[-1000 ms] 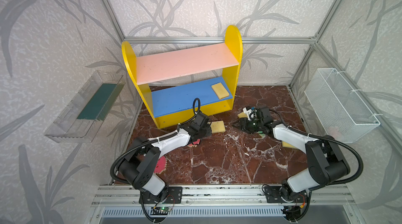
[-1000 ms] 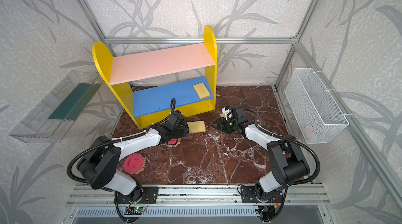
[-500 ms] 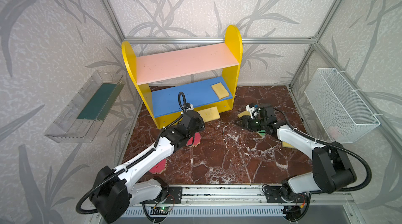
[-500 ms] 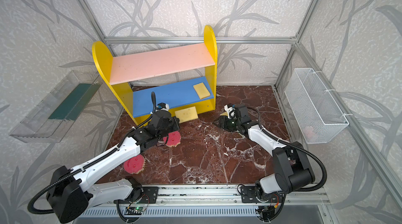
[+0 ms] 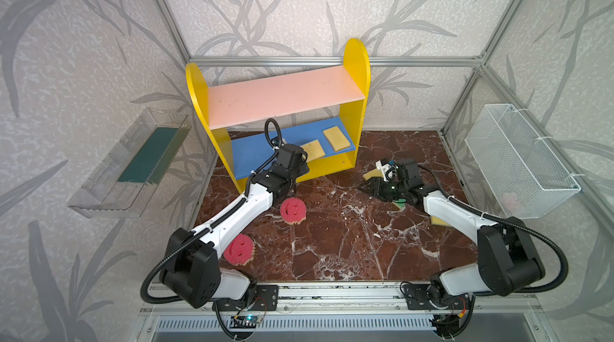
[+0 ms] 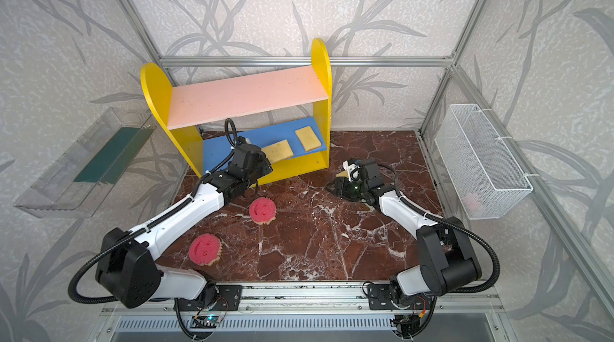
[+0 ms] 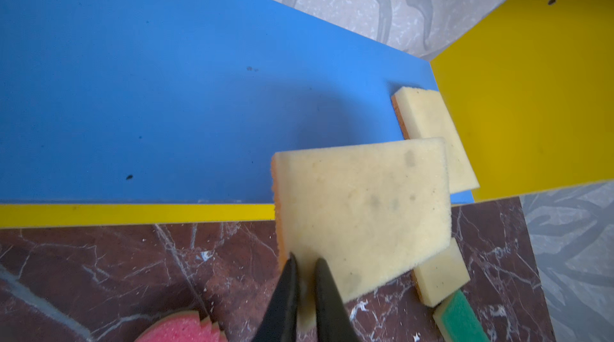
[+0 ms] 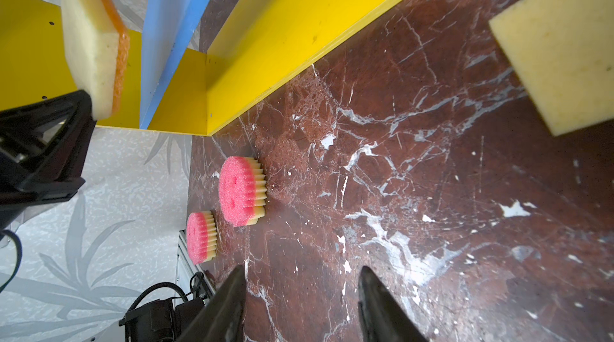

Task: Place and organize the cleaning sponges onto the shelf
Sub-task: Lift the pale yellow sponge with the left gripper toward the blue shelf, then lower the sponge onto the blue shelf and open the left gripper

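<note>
Yellow sponge [image 7: 362, 210] clamped at its corner by left claw [image 7: 304, 265], held over front edge of shelf [image 5: 357, 67] blue board. Right claw [image 8: 300, 277] apart, empty, above marble surface [image 5: 332, 240].

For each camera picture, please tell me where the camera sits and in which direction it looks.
Top views: high at the front, looking down on both arms, the yellow shelf with pink and blue boards and brown marble floor.
Left wrist: above the left gripper, which pinches a pale yellow rectangular sponge at the blue board.
Right wrist: behind the open right gripper, low over the floor.
Shared: both wrist views show that sponge.
</note>
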Robot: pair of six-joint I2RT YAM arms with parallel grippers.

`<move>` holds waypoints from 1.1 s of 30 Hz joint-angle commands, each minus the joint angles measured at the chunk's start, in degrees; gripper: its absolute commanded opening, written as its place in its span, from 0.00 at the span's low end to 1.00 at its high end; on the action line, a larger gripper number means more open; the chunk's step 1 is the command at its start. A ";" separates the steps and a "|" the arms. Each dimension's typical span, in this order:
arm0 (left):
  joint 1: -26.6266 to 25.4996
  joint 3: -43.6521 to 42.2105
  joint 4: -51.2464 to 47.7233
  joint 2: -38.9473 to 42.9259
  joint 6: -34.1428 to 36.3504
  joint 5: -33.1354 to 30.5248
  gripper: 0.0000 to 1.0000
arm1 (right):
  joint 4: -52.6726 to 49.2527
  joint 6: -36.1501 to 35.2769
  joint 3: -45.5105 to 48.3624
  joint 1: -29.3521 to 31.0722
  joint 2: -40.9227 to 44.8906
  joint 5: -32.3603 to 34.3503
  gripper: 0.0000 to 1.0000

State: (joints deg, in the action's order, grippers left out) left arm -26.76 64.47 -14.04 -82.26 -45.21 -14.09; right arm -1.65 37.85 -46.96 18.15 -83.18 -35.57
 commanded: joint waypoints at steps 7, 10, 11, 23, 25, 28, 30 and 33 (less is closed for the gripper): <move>3.61 7.33 3.26 -9.07 -2.02 -0.53 0.13 | 0.15 -0.66 0.69 -0.22 1.19 0.34 0.53; 4.51 8.79 3.85 -11.22 -2.56 0.02 0.14 | 0.26 -0.54 0.82 -0.22 1.01 0.33 0.53; 4.69 9.32 3.85 -11.85 -2.57 -0.10 0.14 | 0.46 -0.47 0.98 -0.22 1.00 0.33 0.53; 5.71 9.33 5.15 -14.16 -3.22 1.22 0.31 | 0.42 -0.61 1.08 -0.22 0.74 0.59 0.55; 5.70 8.63 5.68 -13.77 -3.14 2.19 0.35 | 0.46 -0.66 1.08 -0.23 0.65 0.59 0.55; 5.59 7.63 6.12 -13.46 -3.42 3.32 0.38 | 0.64 -0.42 1.01 -0.22 0.43 0.51 0.55; 5.50 6.96 6.18 -13.02 -3.72 3.76 0.39 | 0.76 -0.43 0.99 -0.22 0.30 0.25 0.55; 5.34 5.75 6.55 -11.79 -3.99 3.55 0.41 | 0.81 -0.45 1.08 -0.22 0.38 0.24 0.56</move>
State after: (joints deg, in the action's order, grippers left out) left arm -21.54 71.44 -8.34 -96.73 -48.69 -10.37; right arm -1.56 37.85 -46.37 18.15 -83.18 -35.38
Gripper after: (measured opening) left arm 0.411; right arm 0.555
